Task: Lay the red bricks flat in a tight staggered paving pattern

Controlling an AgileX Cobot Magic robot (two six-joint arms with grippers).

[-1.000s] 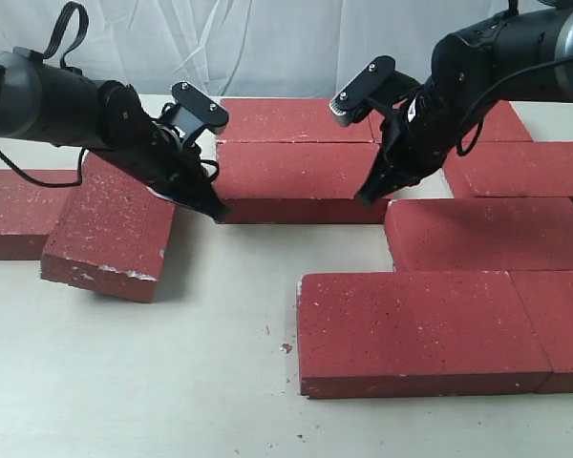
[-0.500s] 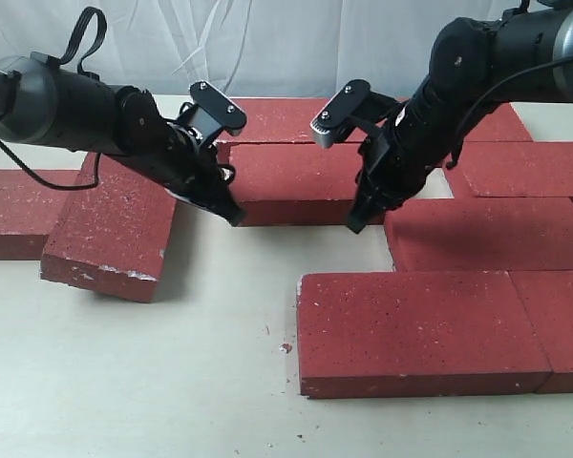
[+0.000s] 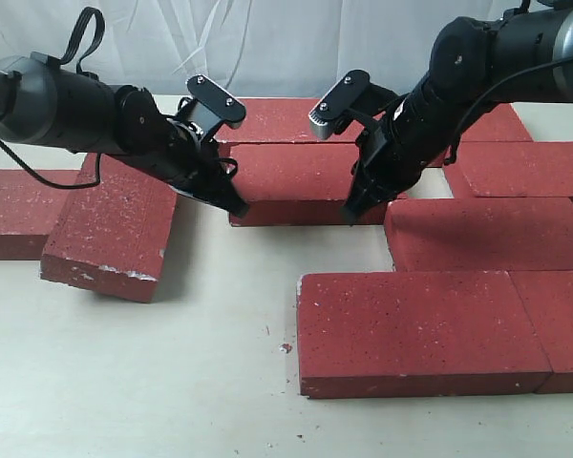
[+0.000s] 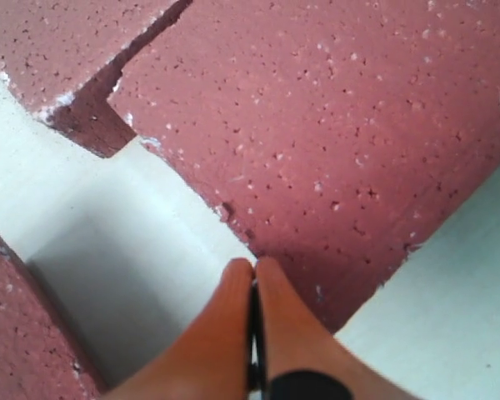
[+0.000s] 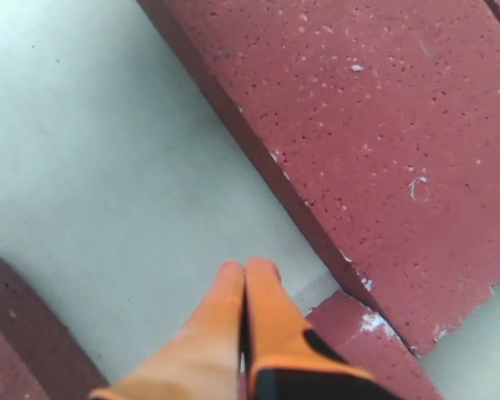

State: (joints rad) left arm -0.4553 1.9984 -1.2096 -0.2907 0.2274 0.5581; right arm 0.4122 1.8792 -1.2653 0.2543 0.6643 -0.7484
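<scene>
Several red bricks lie flat on the pale table. The middle brick (image 3: 296, 176) lies in front of a back brick (image 3: 286, 119). My left gripper (image 3: 239, 210) is shut, with its tips against that brick's left front corner (image 4: 342, 125). The orange fingertips (image 4: 237, 275) are pressed together with nothing between them. My right gripper (image 3: 349, 218) is shut too and empty. It stands at the front face of the same brick (image 5: 383, 125), near its right end. A brick (image 3: 115, 229) on the left lies skewed, leaning over another flat one (image 3: 19, 210).
A long brick (image 3: 411, 329) lies at the front with another (image 3: 563, 324) butted to its right. More bricks (image 3: 487, 234) (image 3: 525, 167) sit on the right, close to the right arm. Bare table (image 3: 124, 382) spreads at the front left and between the grippers.
The left gripper has moved right and the middle brick has shifted slightly right with it. The right gripper has swung left to the brick's front face.
</scene>
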